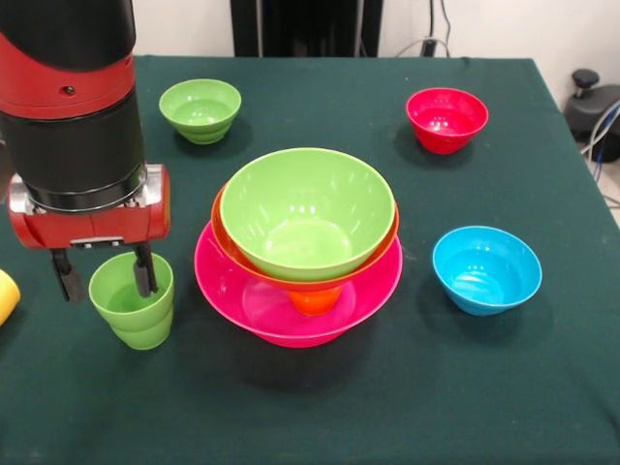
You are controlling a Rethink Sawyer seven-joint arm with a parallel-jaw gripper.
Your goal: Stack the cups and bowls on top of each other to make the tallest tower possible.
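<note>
A green cup (133, 302) stands upright at the front left of the table. My gripper (107, 274) hangs over it, open. One finger (145, 271) reaches down inside the cup and the other stands outside its left rim. At the table's middle is the tower: a very large pink bowl (225, 291) at the bottom, a large orange bowl (315, 298) in it, and a large green bowl (308, 215) nested on top. A small green bowl (201, 108), a small red bowl (447, 118) and a small blue bowl (486, 268) stand apart on the cloth.
The yellow edge of a cup (5, 295) shows at the left border, close to my gripper. A dark green cloth (320, 407) covers the table. A dark device and cables (593, 107) sit beyond the table's right edge.
</note>
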